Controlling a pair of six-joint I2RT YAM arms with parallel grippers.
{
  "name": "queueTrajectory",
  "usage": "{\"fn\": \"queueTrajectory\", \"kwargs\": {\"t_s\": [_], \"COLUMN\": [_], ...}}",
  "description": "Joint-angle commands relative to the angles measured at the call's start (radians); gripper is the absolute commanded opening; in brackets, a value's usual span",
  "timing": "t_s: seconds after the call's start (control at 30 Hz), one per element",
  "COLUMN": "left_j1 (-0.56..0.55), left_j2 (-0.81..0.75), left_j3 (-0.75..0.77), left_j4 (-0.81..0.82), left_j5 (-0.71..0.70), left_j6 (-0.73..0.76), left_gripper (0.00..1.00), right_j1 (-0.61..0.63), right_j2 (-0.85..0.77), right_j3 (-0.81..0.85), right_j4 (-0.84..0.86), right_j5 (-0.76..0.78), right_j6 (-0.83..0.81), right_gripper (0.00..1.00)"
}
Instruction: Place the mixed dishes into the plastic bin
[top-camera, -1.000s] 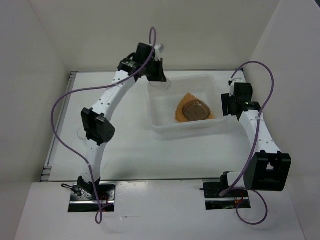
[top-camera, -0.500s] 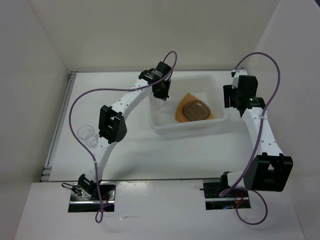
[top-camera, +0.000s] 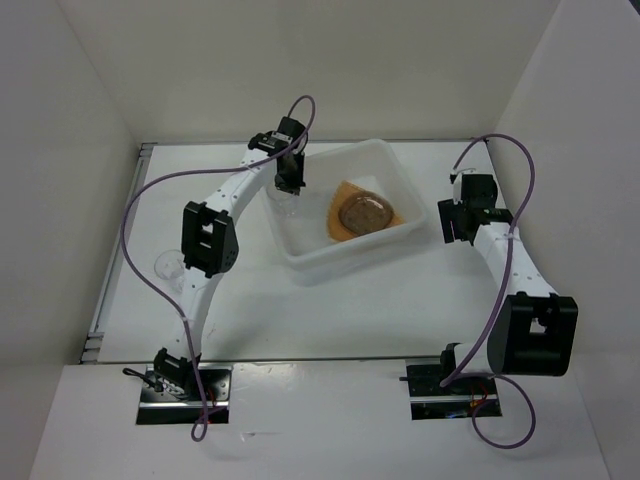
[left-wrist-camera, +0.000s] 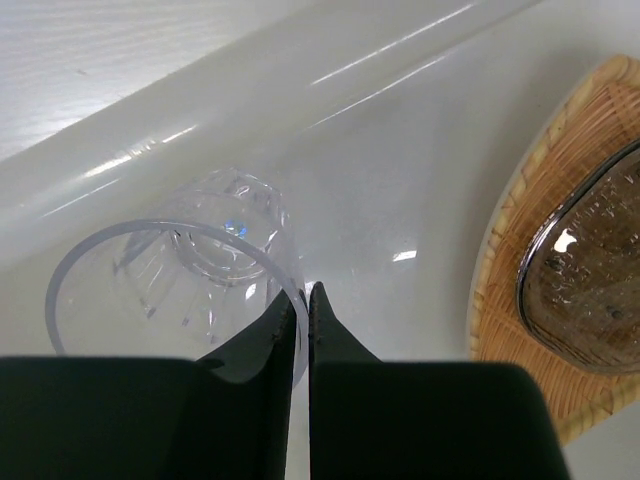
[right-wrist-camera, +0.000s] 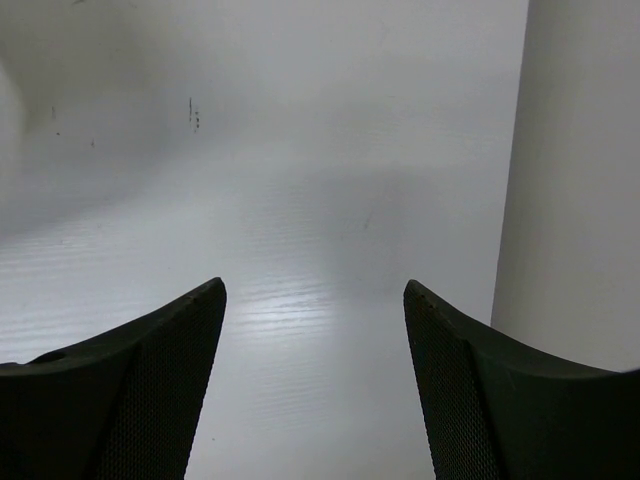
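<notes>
Cup (top-camera: 285, 204) sits inside the bin (top-camera: 365, 250) at its left end; second cup (top-camera: 168, 265) waits on the desk (top-camera: 250, 310) left of the bin. Left gripper (left-wrist-camera: 300, 305) is clamped on the cup's thin rim wall, likely light, slick and crushable. Right gripper (right-wrist-camera: 315, 300) is spread, empty.

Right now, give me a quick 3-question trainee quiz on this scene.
1. True or false: the right gripper is shut.
2. What lies on the woven plate in the bin? A) grey plate B) bowl C) nothing
3. Fill in: the left gripper is shut on the rim of a clear ___.

Key: 1 false, its fingers stand apart over bare table. 2 B. 3 cup.
</notes>
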Motion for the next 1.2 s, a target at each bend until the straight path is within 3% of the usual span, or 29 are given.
{"fn": "queueTrajectory", "kwargs": {"t_s": [0.0,0.2,0.3,0.43,0.57,0.67,0.93,1.17], "left_j1": [0.054,0.054,0.054,0.054,0.043,0.034,0.016,0.016], "left_j2": [0.002,-0.018,-0.038,-0.038,-0.056,-0.056,-0.047,-0.038], "left_j3": [-0.027,-0.085,-0.097,-0.097,-0.108,-0.117,-0.117,-0.117], "left_j4": [-0.004,-0.004,0.006,0.006,0.006,0.006,0.006,-0.004], "left_j5": [-0.002,0.011,0.011,0.031,0.02,0.0,0.0,0.0], "left_j6": [0.01,0.029,0.038,0.038,0.038,0.038,0.038,0.038], "left_gripper": [0.08,0.08,0.1,0.1,0.13,0.19,0.39,0.57], "right_j1": [0.008,0.017,0.017,0.026,0.026,0.057,0.114,0.146], "right_j2": [0.014,0.047,0.096,0.249,0.359,0.403,0.462,0.447], "right_j3": [-0.021,0.024,0.089,0.198,0.38,0.429,0.463,0.473], "right_j4": [0.049,0.141,0.141,0.162,0.098,0.098,0.066,-0.064], "right_j5": [0.013,0.051,-0.01,-0.058,-0.228,-0.303,-0.497,-0.674], "right_j6": [-0.007,-0.019,-0.048,-0.068,-0.068,-0.059,-0.1,-0.109], "right_gripper": [0.77,0.77,0.67,0.0,0.0,0.0,0.0,0.0]}}
